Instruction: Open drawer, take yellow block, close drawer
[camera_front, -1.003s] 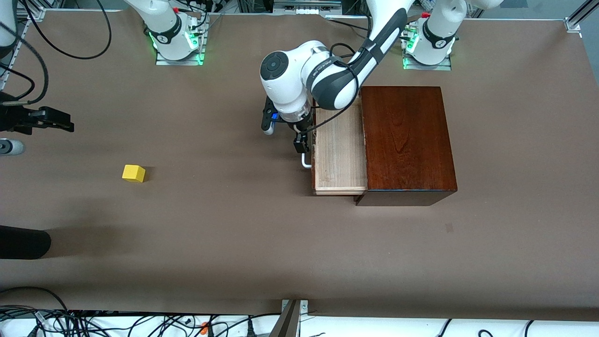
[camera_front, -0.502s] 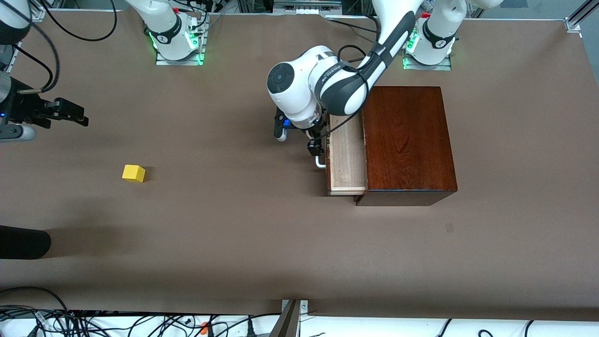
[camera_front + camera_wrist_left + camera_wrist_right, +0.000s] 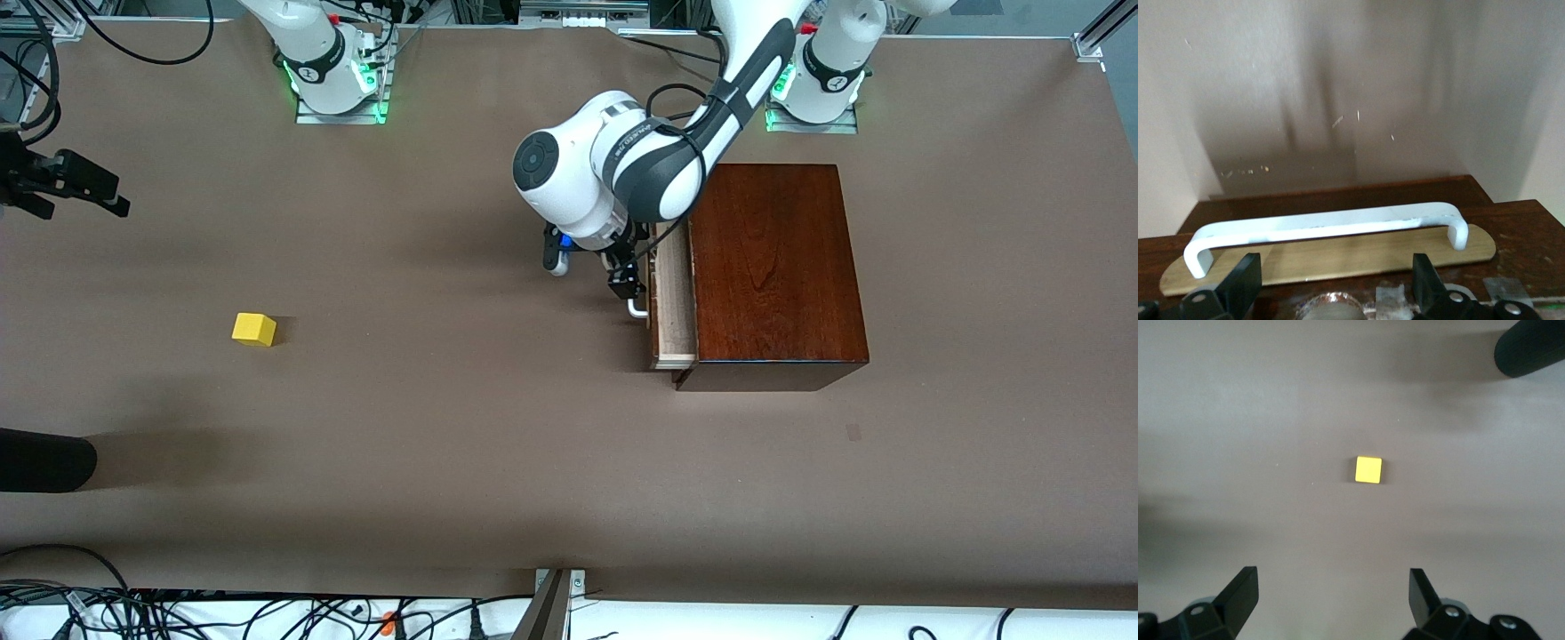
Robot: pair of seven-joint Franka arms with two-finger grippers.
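The drawer sticks out of the dark mahogany cabinet by only a narrow strip of pale wood. My left gripper is low in front of the drawer, against its white bar handle. In the left wrist view the handle runs across just past my open left gripper, and nothing is gripped. The yellow block lies on the table toward the right arm's end. My right gripper hangs above the table at that end, open and empty, with the yellow block below it.
A black rounded object juts in over the table edge at the right arm's end, nearer the front camera than the block, and also appears as a black object in the right wrist view. Brown table surface spreads between block and cabinet.
The drawer has slid most of the way into the cabinet, with my left gripper moving along at its handle. My right gripper has shifted toward the robots' side of the table.
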